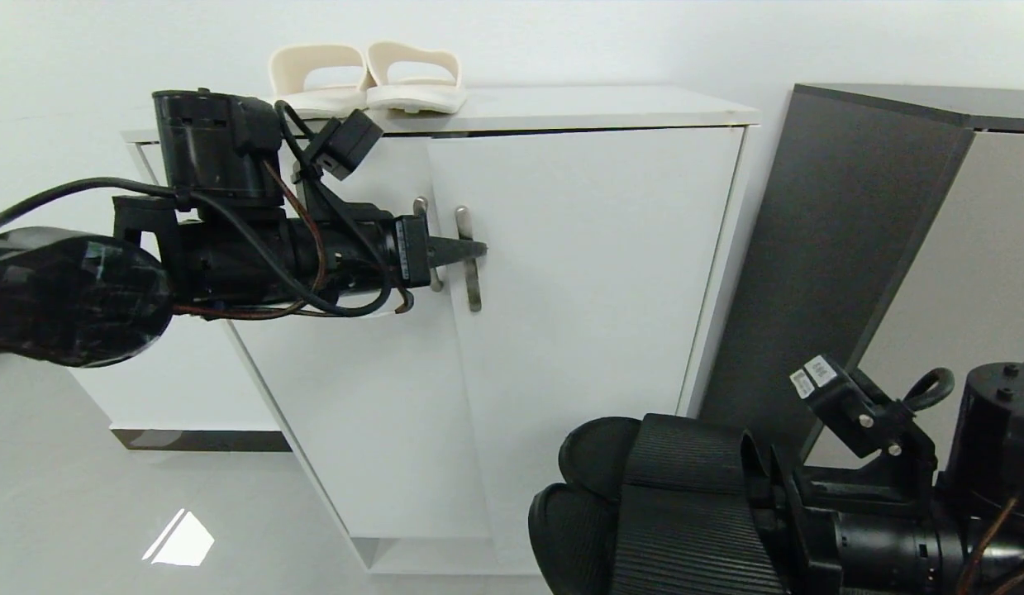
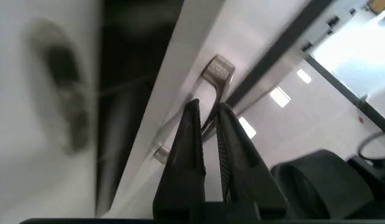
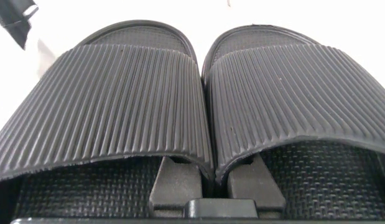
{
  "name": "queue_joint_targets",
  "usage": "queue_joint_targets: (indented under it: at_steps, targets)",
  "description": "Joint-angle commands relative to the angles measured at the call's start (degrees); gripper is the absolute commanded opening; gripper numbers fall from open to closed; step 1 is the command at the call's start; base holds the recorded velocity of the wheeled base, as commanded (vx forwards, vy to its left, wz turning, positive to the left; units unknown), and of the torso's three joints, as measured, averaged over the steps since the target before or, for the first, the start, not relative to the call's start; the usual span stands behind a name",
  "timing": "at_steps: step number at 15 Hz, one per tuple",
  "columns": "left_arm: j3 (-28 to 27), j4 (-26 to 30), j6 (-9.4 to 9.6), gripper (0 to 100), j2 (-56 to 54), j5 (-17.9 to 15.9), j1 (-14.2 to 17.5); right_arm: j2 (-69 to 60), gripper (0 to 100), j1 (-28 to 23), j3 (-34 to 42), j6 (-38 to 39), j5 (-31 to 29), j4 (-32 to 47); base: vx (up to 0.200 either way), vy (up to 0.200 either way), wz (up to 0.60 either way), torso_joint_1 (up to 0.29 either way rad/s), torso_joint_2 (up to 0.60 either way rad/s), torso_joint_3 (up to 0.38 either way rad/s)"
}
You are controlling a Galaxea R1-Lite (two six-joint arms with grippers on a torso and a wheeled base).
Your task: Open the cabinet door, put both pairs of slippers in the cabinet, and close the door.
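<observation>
The white cabinet's right door is slightly open. A dark panel (image 1: pixel 834 248) stands just beside it at three o'clock, near where the right door (image 1: pixel 594 314) would swing. The black slippers (image 1: pixel 669 504) hang at five o'clock, pinched together by the fingers of the right gripper (image 3: pixel 212 190), and could block that door. The cream slippers (image 1: pixel 367 78) sit on the cabinet top at eleven o'clock, where a jerky pull might shake them off. The left gripper (image 1: pixel 470 248) has its fingers seemingly closed on the right door's handle (image 2: pixel 218 70), and so thin a grip could slip.
</observation>
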Motion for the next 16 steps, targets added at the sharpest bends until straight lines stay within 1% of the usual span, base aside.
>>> queue_joint_targets:
  at_steps: [1,3,5,7,8,9,11,12,14,15,16]
  targets:
    - [5.37,-0.25,-0.09,0,-7.82,0.19,-2.94,-2.03,0,0.01,0.56,-0.01,1.37,-0.02,0.000,0.000,0.00,0.000,0.00,0.000]
    - [9.68,-0.25,-0.09,0,-12.83,1.51,-5.05,-2.21,0,0.01,0.83,-0.01,1.45,-0.02,0.000,0.000,0.00,0.000,0.00,0.000]
    - [13.46,-0.25,0.00,0,-16.52,2.47,-5.85,-2.21,0,0.01,0.83,-0.01,1.45,-0.02,0.000,0.000,0.00,0.000,0.00,0.000]
    - [20.23,-0.25,-0.09,0,-23.73,2.65,-5.85,-2.38,0,0.19,1.26,-0.27,1.54,-0.02,0.000,0.000,0.00,0.000,0.00,0.000]
    - [22.60,-0.25,-0.09,0,-26.10,2.65,-5.85,-2.91,0,0.28,1.35,-0.36,2.25,-0.02,0.000,0.000,0.00,0.000,0.00,0.000]
    - [23.74,-0.25,-0.17,0,-27.68,2.65,-5.49,-3.18,0,0.28,1.97,-0.45,3.39,-0.02,0.000,0.000,0.00,0.000,0.00,0.000]
    - [22.69,-0.34,-1.05,0,-27.42,2.47,-2.42,-4.93,0,0.28,2.85,-0.45,5.32,0.07,0.000,0.000,0.00,0.000,0.00,0.000]
    - [21.11,-0.43,-1.23,0,-25.57,2.47,-1.19,-6.08,0,0.28,3.29,-0.45,6.29,0.16,0.000,0.000,0.00,0.000,0.00,0.000]
    - [19.00,-2.36,-1.32,0,-21.35,2.56,1.80,-6.60,0,0.54,3.81,-0.54,7.17,0.68,0.000,0.000,0.00,0.000,0.00,0.000]
    - [18.38,-5.00,-1.76,0,-18.54,2.56,3.03,-6.69,0,0.72,3.73,-0.54,7.17,0.68,0.000,0.000,0.00,0.000,0.00,0.000]
    - [18.21,-9.22,-3.25,0,-15.11,2.56,3.47,-6.69,0,0.80,3.73,-0.54,7.17,0.77,0.000,0.000,0.00,0.000,0.00,0.000]
